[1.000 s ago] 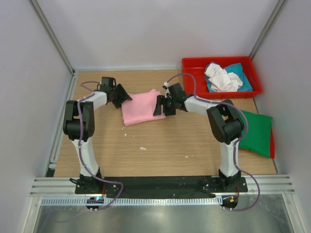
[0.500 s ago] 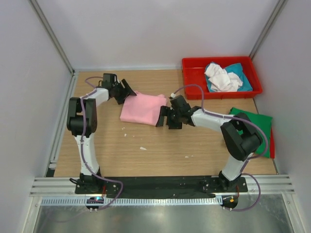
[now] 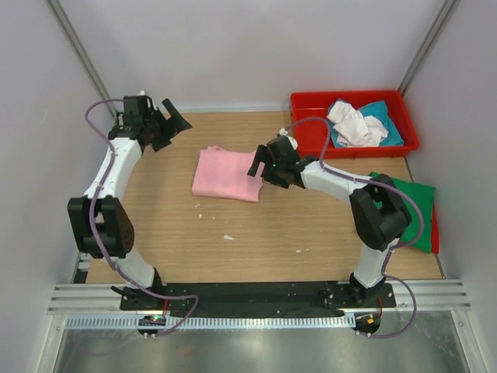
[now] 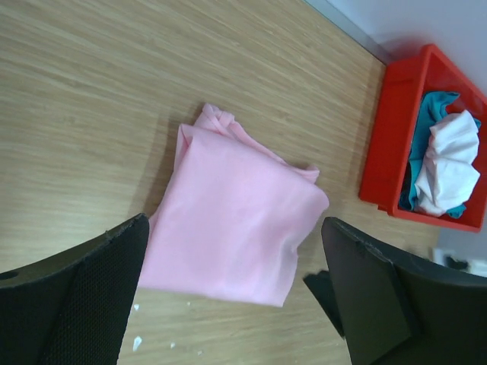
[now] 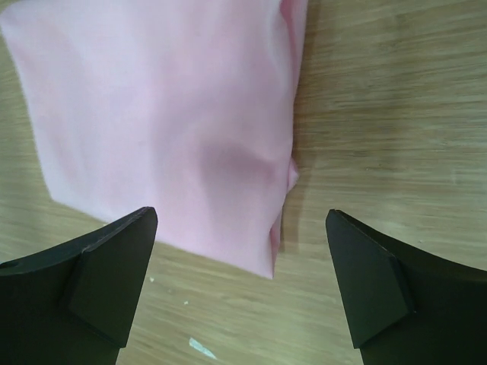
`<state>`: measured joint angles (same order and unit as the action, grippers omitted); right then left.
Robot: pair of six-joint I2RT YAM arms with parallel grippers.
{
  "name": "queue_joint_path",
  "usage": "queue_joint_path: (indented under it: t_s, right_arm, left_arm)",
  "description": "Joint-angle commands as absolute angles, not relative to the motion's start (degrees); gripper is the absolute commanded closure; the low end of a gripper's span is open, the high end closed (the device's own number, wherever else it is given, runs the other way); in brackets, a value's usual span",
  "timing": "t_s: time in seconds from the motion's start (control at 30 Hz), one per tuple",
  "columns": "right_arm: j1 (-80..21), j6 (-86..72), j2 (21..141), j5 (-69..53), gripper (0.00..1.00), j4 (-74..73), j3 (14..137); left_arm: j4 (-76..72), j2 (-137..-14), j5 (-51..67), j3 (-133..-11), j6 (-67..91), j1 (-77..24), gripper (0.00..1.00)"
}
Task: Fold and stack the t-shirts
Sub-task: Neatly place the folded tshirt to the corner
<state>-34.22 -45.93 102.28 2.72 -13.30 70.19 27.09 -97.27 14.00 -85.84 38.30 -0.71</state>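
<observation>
**Grippers.** The left gripper [image 4: 234, 224] stands wide open and holds nothing. It hangs high over the far left of the table, well apart from the cloth. The right gripper [image 5: 242, 215] is also fully spread and empty. It hovers just above the right-hand edge of the shirt, and no contact with the cloth can be seen.

**Work piece.** The light pink cotton t-shirt [image 3: 227, 172] lies flat on the light wooden table [image 3: 272, 233], mid-table between the two arms. It is folded into a compact, roughly square packet. One far corner is slightly bunched and there is a shallow wrinkle near the right edge.

**Surroundings.** A dark green t-shirt [image 3: 404, 214], folded flat, lies at the table's right edge, partly hidden by the right arm. In the red plastic tray [image 3: 311, 116] at the far right, a white shirt [image 3: 353, 124] and a teal shirt [image 3: 388, 128] lie crumpled together.

**Progress.** In my judgement the pink fold is complete, or needs only minor tidying. It is not yet stacked, and the green shirt looks like the likely base for the stack. The white and teal shirts are unfolded, so about half the work is left.
</observation>
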Motion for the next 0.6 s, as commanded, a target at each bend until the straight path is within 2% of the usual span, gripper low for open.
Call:
queue_joint_path:
  t_s: [0.0, 0.13, 0.4, 0.57]
  right_arm:
    - [-34.2, -48.7, 106.2, 4.5, 0.0, -10.9, 72.6]
    - [-34.3, -49.5, 108.2, 7.1, 0.02, -9.3, 73.4]
    - [-34.1, -49.7, 116.5, 3.3, 0.11, -2.9, 74.7]
    - [-34.2, -51.1, 120.3, 1.6, 0.24, -1.0, 74.7]
  left_arm:
    - [33.3, -91.3, 12.0, -83.1, 36.0, -0.8, 0.04]
    - [35.5, -83.6, 11.9, -80.9, 34.2, 2.1, 0.03]
    - [40.6, -80.4, 12.2, -82.5, 32.6, 7.1, 0.03]
    - [42.1, -80.5, 11.8, -84.8, 32.3, 8.8, 0.03]
